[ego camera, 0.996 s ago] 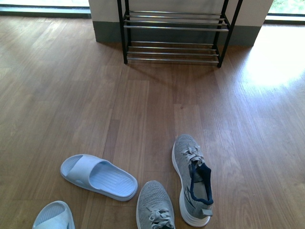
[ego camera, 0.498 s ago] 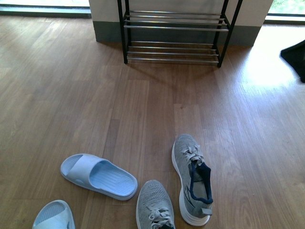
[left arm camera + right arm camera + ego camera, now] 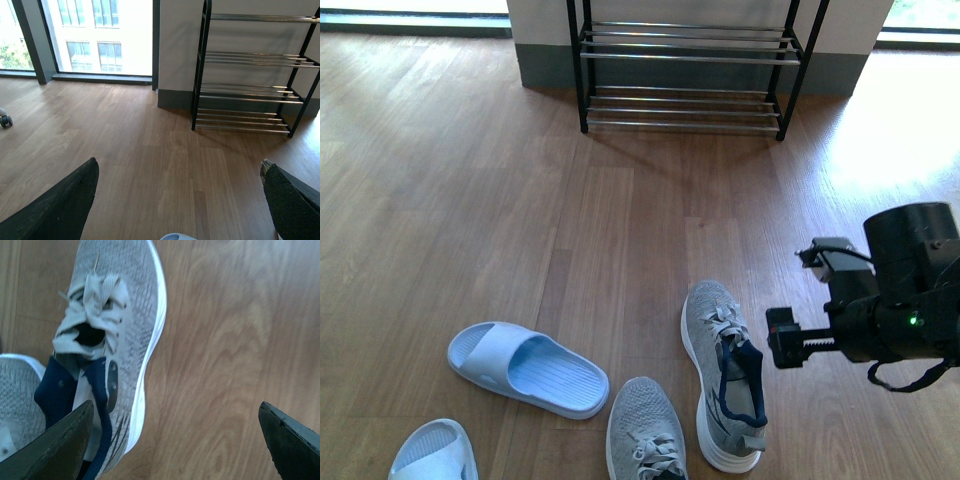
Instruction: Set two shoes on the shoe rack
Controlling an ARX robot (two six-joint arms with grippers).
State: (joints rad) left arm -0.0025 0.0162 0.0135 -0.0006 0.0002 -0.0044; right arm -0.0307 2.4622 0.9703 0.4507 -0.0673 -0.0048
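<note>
Two grey knit shoes lie on the wood floor in the front view. One shoe (image 3: 722, 375) has a white sole and navy lining. The other shoe (image 3: 645, 432) is cut off by the lower edge. The shoe rack (image 3: 685, 70) stands against the far wall with bare chrome bars, and it also shows as the shoe rack (image 3: 250, 90) in the left wrist view. My right gripper (image 3: 795, 298) hangs open just right of the nearer shoe (image 3: 115, 340). Its jaws (image 3: 176, 407) are over bare floor beside the white sole. My left gripper (image 3: 179, 165) is open, empty and faces the rack.
Two pale blue slippers lie at the lower left, one slipper (image 3: 525, 368) whole and the other slipper (image 3: 432, 452) partly cut off. A caster wheel (image 3: 5, 120) sits by the window. Bare wood floor stretches between the shoes and the rack.
My right arm has come into the front view from the right edge and dropped down beside the right-hand shoe. The shoes and slippers have not moved.
</note>
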